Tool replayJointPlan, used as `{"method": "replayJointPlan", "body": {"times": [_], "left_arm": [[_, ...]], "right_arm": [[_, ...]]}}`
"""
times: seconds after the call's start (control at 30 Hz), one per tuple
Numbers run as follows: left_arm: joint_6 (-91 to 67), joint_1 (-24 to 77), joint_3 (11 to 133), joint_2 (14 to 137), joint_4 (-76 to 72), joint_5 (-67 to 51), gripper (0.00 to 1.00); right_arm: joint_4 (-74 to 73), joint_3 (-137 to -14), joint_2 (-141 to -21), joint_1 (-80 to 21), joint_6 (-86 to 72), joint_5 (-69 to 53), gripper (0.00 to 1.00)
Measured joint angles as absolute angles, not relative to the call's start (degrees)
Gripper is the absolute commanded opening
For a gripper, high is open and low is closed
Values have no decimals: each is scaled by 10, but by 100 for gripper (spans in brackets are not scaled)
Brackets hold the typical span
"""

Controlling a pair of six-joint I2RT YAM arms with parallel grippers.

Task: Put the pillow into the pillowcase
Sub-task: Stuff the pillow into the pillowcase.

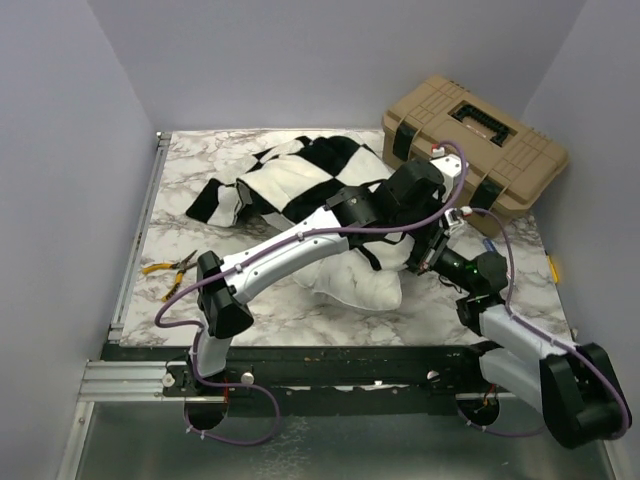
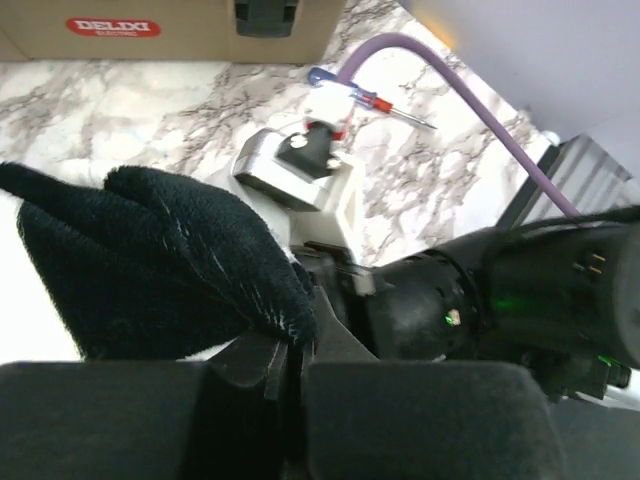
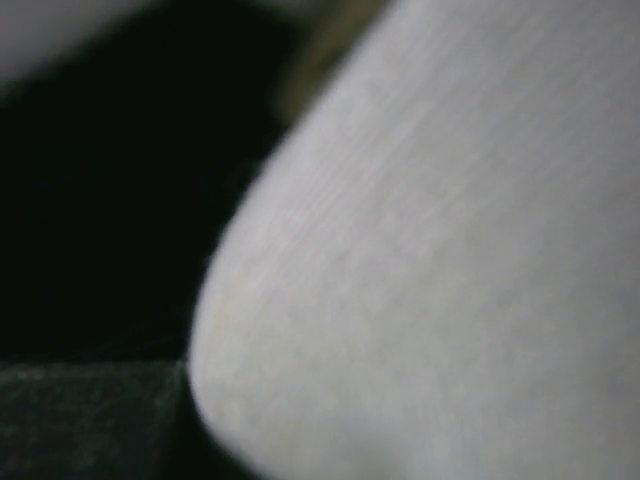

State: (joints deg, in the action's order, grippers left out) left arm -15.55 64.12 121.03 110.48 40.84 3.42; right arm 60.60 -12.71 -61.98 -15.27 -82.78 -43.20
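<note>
The white pillow (image 1: 362, 286) lies mid-table, partly under the black-and-white checked pillowcase (image 1: 310, 175) that spreads toward the back left. My left gripper (image 1: 426, 222) reaches across to the right side of the bundle. In the left wrist view it (image 2: 287, 352) is shut on a black fuzzy fold of the pillowcase (image 2: 150, 260). My right gripper (image 1: 432, 258) presses in at the pillow's right end. Its view is filled on the right by blurred white pillow (image 3: 430, 260), and a dark finger shows at the lower left. Its white body (image 2: 300, 185) shows behind the fold.
A tan toolbox (image 1: 470, 140) stands at the back right. Yellow-handled pliers (image 1: 170, 266) lie at the left by the metal rail. A screwdriver (image 2: 372, 100) lies on the marble near the toolbox. Purple cables loop over both arms.
</note>
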Motion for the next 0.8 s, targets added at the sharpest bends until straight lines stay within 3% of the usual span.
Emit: {"method": "replayJointPlan", "body": {"times": [0.3,0.47,0.67,0.8], "left_arm": [[-214,645,1226,1101,405,48,0],[-227,646,1127,1012,403,139,0],[-270,591,1005,904,389,193,0],[-276,567,959,891,368,196,0]], "right_arm": [[406,-133,-365,-158,-763,-298,0],[206,-197,-272,-162,-689,-229,3],[-59,-327,-289,-164,-605,-140,64],[-213,-410,-313,-164,-519,-77,83]]}}
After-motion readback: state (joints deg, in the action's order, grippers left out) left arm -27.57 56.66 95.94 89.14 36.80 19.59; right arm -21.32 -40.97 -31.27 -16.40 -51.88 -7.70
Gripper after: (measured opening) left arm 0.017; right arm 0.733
